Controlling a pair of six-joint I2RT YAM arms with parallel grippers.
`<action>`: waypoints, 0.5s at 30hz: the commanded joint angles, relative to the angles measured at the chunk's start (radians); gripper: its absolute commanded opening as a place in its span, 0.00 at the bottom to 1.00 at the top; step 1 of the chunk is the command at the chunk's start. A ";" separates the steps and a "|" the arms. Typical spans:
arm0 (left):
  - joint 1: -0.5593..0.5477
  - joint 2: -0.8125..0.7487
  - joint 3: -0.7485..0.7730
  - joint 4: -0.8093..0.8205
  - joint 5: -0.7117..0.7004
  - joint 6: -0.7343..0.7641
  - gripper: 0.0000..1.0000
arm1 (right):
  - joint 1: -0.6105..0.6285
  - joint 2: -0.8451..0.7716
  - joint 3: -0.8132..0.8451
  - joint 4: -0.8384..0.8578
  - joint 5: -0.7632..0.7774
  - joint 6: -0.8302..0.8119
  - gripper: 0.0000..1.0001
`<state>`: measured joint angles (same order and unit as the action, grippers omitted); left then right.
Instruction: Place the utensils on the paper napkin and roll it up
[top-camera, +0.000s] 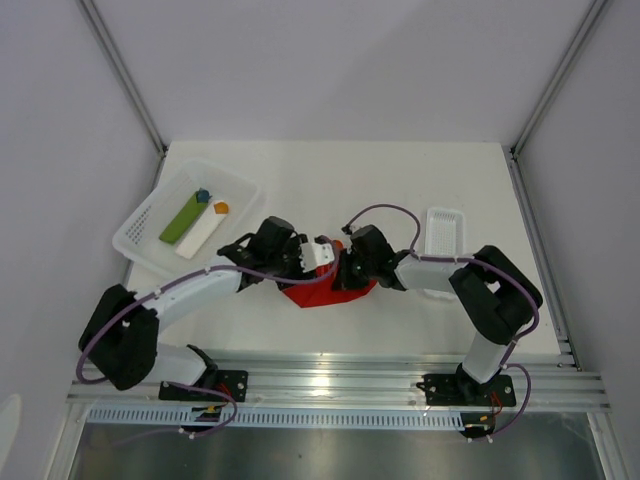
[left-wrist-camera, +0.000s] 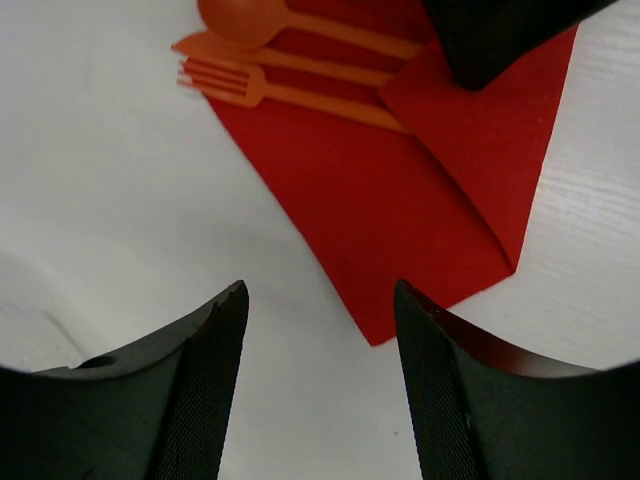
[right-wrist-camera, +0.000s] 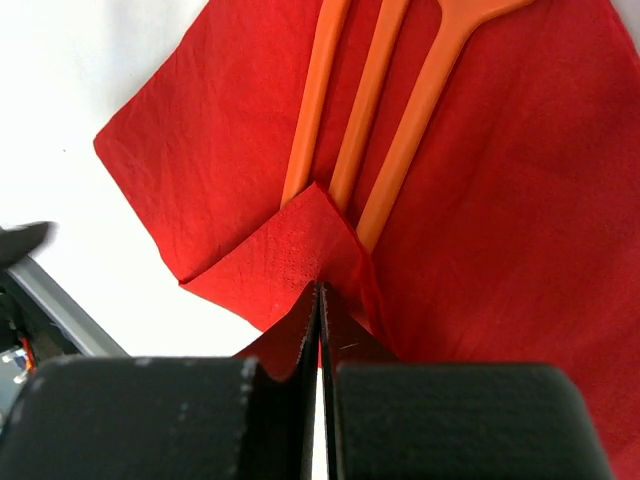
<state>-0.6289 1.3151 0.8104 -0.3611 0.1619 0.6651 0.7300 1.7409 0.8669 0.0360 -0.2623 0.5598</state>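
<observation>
My right fingers (right-wrist-camera: 420, 410) are clenched on a corner of the paper napkin (right-wrist-camera: 520, 200), folded over the handle ends of the utensils (right-wrist-camera: 385, 110). My left fingers (left-wrist-camera: 200, 380) hang released above its other edge on the worktop (left-wrist-camera: 100, 200). I'd roll low and tight, though how much paper I grip is unclear.

No readable text, label, brand, number or sign on anything.

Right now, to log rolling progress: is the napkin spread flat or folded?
Partly folded: right tool pinches one napkin corner over the utensil handles; rest lies flat.
</observation>
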 joint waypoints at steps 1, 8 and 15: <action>-0.051 0.079 0.075 0.145 0.001 0.091 0.64 | -0.011 -0.006 -0.016 0.065 -0.031 0.029 0.00; -0.097 0.167 0.075 0.255 0.105 0.246 0.65 | -0.030 -0.015 -0.042 0.116 -0.066 0.057 0.00; -0.097 0.217 0.108 0.139 0.241 0.392 0.64 | -0.053 -0.015 -0.045 0.130 -0.106 0.071 0.00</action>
<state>-0.7181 1.5078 0.8658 -0.1829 0.2867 0.9466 0.6861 1.7409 0.8303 0.1192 -0.3397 0.6167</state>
